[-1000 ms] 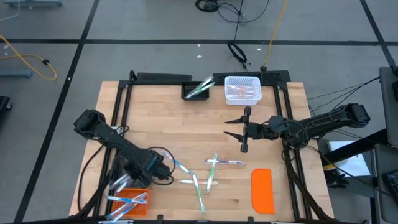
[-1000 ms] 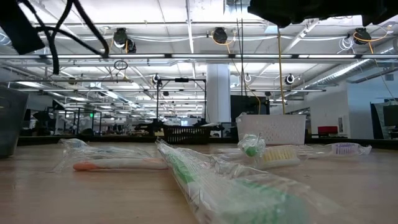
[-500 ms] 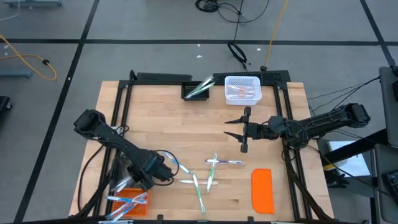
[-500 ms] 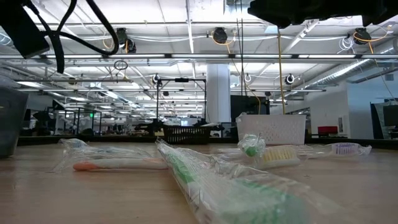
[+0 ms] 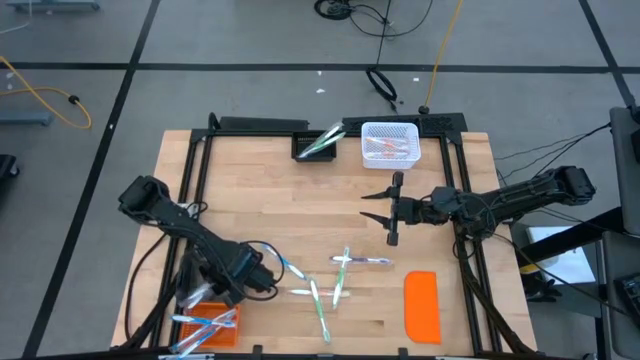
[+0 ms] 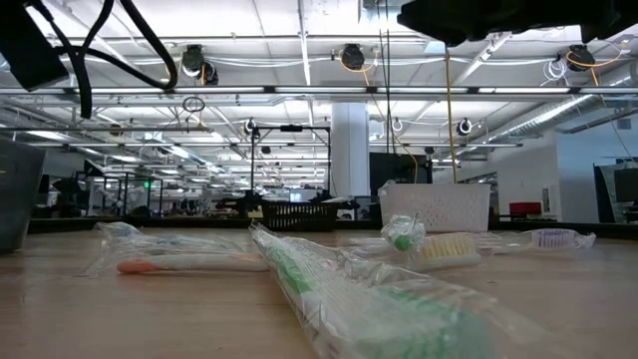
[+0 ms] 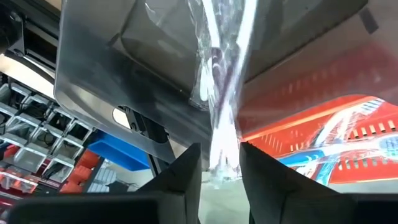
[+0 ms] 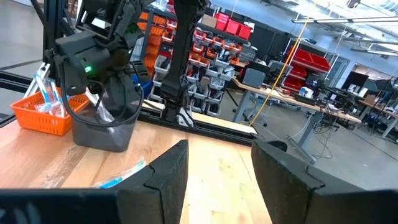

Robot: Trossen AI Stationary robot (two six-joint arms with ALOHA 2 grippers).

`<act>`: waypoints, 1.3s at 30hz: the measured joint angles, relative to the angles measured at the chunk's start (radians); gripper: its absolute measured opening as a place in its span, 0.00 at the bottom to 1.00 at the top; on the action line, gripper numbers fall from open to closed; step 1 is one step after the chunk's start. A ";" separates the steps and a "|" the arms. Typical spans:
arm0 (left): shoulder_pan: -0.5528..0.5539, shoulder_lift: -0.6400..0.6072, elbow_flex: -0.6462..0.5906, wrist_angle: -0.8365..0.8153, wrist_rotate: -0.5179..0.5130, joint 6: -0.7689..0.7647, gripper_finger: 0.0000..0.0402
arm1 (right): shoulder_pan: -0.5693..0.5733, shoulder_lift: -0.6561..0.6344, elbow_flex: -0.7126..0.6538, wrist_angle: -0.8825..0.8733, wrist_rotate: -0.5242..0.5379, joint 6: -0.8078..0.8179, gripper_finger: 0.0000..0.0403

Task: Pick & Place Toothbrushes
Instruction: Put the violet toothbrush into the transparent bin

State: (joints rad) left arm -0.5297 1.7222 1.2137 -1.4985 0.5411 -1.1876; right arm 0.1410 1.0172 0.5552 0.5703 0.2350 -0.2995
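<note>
**Wrapped toothbrushes on a slatted wooden table, with bins at two corners**

Slim white-handled toothbrushes [image 5: 337,279] in crinkled clear wrappers lie crossed near the table's centre, toward six o'clock in the high view. One more wrapped toothbrush [image 7: 221,93] stands between the left gripper [image 7: 219,163] fingers, a glossy strip over a grey bin [image 7: 124,62] and a perforated orange basket [image 7: 348,140]. The fingers sit narrowly apart beside the wrapper; whether they grip it cannot be told. That gripper hangs at about eight o'clock, above the grey bin, beside the orange basket holding blue-accented brushes. A flat orange rounded-rectangle lid [image 5: 421,305] lies at five o'clock. A white mesh basket [image 5: 389,142] and a black bin [image 5: 317,146] sit at twelve o'clock. The right gripper [image 5: 392,212] waits mid-table toward three o'clock, fingers spread, empty.
</note>
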 joint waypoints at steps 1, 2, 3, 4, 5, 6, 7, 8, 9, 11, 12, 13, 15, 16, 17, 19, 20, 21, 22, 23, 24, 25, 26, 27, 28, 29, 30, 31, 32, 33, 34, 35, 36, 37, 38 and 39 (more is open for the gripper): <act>0.000 0.000 0.000 0.000 -0.002 0.000 0.29 | 0.000 0.000 0.000 -0.003 0.000 0.000 0.42; 0.000 0.000 0.000 0.000 -0.006 0.000 0.30 | 0.000 0.000 0.000 -0.008 0.000 0.000 0.42; 0.001 0.000 0.000 0.000 -0.010 0.001 0.31 | 0.000 0.000 0.000 -0.014 0.000 0.000 0.42; 0.001 0.000 0.000 0.000 -0.013 0.011 0.32 | 0.000 0.000 0.000 -0.024 0.000 0.003 0.42; 0.001 0.000 0.000 -0.001 -0.023 0.019 0.33 | 0.000 0.000 0.000 -0.036 0.000 0.009 0.42; 0.002 0.000 0.000 0.000 -0.039 0.020 0.34 | 0.000 0.000 0.000 -0.049 0.000 0.015 0.42; 0.002 0.000 0.000 0.000 -0.054 0.019 0.34 | 0.000 0.000 0.000 -0.062 0.000 0.025 0.42; 0.003 0.000 0.000 0.000 -0.066 0.007 0.34 | 0.000 0.000 0.000 -0.078 0.000 0.037 0.42; 0.003 0.000 0.000 0.000 -0.072 -0.006 0.34 | 0.000 0.000 0.000 -0.100 0.000 0.054 0.42; 0.003 0.000 0.000 0.002 -0.074 -0.026 0.34 | 0.000 0.000 0.000 -0.165 -0.001 0.102 0.42; 0.003 0.000 0.000 0.003 -0.077 -0.035 0.34 | 0.000 0.000 0.000 -0.202 -0.001 0.130 0.42; 0.003 0.000 0.000 0.003 -0.084 -0.044 0.34 | 0.002 0.000 0.000 -0.240 -0.004 0.156 0.41; 0.003 0.000 0.000 0.005 -0.109 -0.048 0.34 | 0.010 0.000 0.000 -0.332 -0.004 0.196 0.41; 0.003 0.000 0.000 0.008 -0.126 -0.047 0.34 | 0.015 0.001 0.000 -0.377 -0.004 0.212 0.41; 0.003 0.000 0.000 0.009 -0.146 -0.048 0.34 | 0.022 0.005 0.000 -0.413 -0.005 0.229 0.41; 0.003 0.000 0.000 0.009 -0.185 -0.048 0.34 | 0.036 0.020 0.000 -0.463 -0.022 0.261 0.41; 0.003 0.000 0.001 0.009 -0.207 -0.047 0.34 | 0.043 0.027 0.000 -0.484 -0.041 0.274 0.41; 0.003 0.000 0.003 0.009 -0.231 -0.045 0.34 | 0.050 0.041 0.000 -0.490 -0.067 0.286 0.41; 0.003 0.000 0.005 0.011 -0.261 -0.044 0.34 | 0.059 0.057 0.000 -0.488 -0.091 0.293 0.41; 0.003 0.000 0.007 0.012 -0.293 -0.045 0.34 | 0.067 0.073 0.000 -0.490 -0.111 0.298 0.41; 0.003 0.000 0.011 0.012 -0.326 -0.045 0.34 | 0.079 0.090 -0.002 -0.495 -0.111 0.304 0.41; 0.003 0.000 0.014 0.012 -0.360 -0.046 0.34 | 0.090 0.106 -0.004 -0.490 -0.110 0.313 0.41; 0.003 0.000 0.018 0.015 -0.395 -0.046 0.34 | 0.097 0.123 -0.008 -0.482 -0.109 0.315 0.41; 0.003 0.000 0.021 0.018 -0.432 -0.046 0.34 | 0.106 0.139 -0.014 -0.474 -0.109 0.316 0.41; 0.003 0.000 0.023 0.026 -0.468 -0.046 0.34 | 0.115 0.154 -0.021 -0.469 -0.108 0.324 0.41; 0.003 0.000 0.023 0.041 -0.504 -0.044 0.34 | 0.123 0.171 -0.029 -0.467 -0.108 0.338 0.41; 0.003 0.000 0.023 0.059 -0.539 -0.036 0.34 | 0.130 0.190 -0.036 -0.463 -0.108 0.355 0.41; 0.003 0.000 0.023 0.075 -0.576 -0.026 0.34 | 0.139 0.208 -0.042 -0.461 -0.107 0.371 0.41; 0.003 0.000 0.023 0.090 -0.610 -0.016 0.34 | 0.148 0.223 -0.049 -0.460 -0.107 0.386 0.41; 0.003 0.000 0.023 0.106 -0.642 -0.003 0.34 | 0.157 0.238 -0.057 -0.461 -0.107 0.400 0.41; 0.005 0.000 0.023 0.126 -0.674 0.009 0.34 | 0.166 0.255 -0.062 -0.461 -0.107 0.417 0.41; 0.007 0.000 0.023 0.148 -0.703 0.023 0.34 | 0.175 0.271 -0.066 -0.462 -0.107 0.432 0.41; 0.009 0.000 0.023 0.169 -0.732 0.037 0.34 | 0.183 0.285 -0.068 -0.462 -0.107 0.446 0.41; 0.014 0.000 0.023 0.188 -0.760 0.048 0.34 | 0.192 0.297 -0.068 -0.462 -0.107 0.456 0.41; 0.017 0.000 0.024 0.206 -0.787 0.059 0.34 | 0.200 0.307 -0.068 -0.461 -0.106 0.466 0.41; 0.022 0.000 0.024 0.223 -0.808 0.073 0.34 | 0.206 0.318 -0.068 -0.458 -0.106 0.474 0.41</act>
State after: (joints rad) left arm -0.5081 1.7220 1.2373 -1.2756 -0.2673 -1.1148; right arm 0.3469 1.3355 0.4870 0.1122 0.1288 0.1741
